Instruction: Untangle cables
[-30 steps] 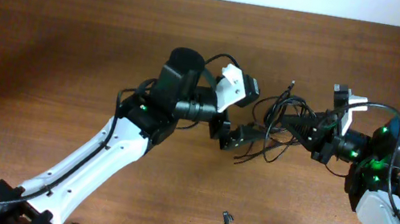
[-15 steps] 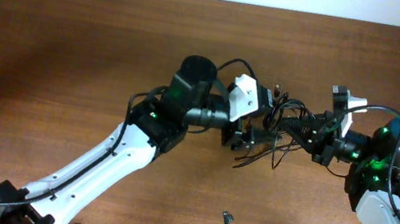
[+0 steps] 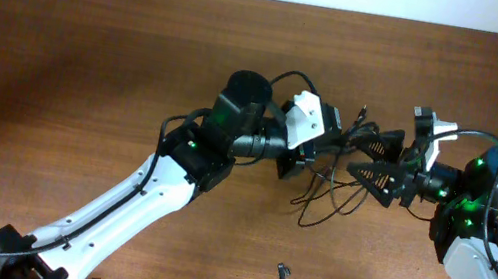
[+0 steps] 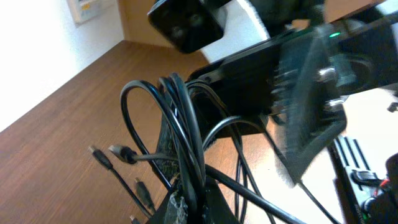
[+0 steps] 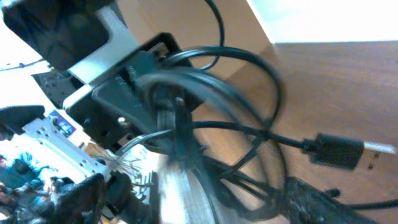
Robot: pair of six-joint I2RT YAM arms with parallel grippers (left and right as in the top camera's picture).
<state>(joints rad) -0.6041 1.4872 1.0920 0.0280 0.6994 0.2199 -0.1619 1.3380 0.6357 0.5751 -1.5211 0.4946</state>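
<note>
Over dark wood table (image 3: 91,52) nr white wall (image 4: 37,56): left fingers (image 3: 288,163) clenched on cables (image 3: 327,188), right fingers (image 3: 376,177) spread wide.

A bundle of black cables (image 5: 205,124) fills the middle of the frame, looping in wide arcs over the brown wooden table (image 5: 336,74) seen at the upper right. One cable ends in a USB plug (image 5: 339,149) at the right edge, its metal tip pointing right. At the upper left the left gripper (image 5: 158,102), black with a white part above it, has the loops bunched against it. Along the bottom, the right gripper (image 5: 249,199) has its fingers spread, one a dark blur at lower left, the other dark and textured at lower right. Blurred clutter fills the lower left.
</note>
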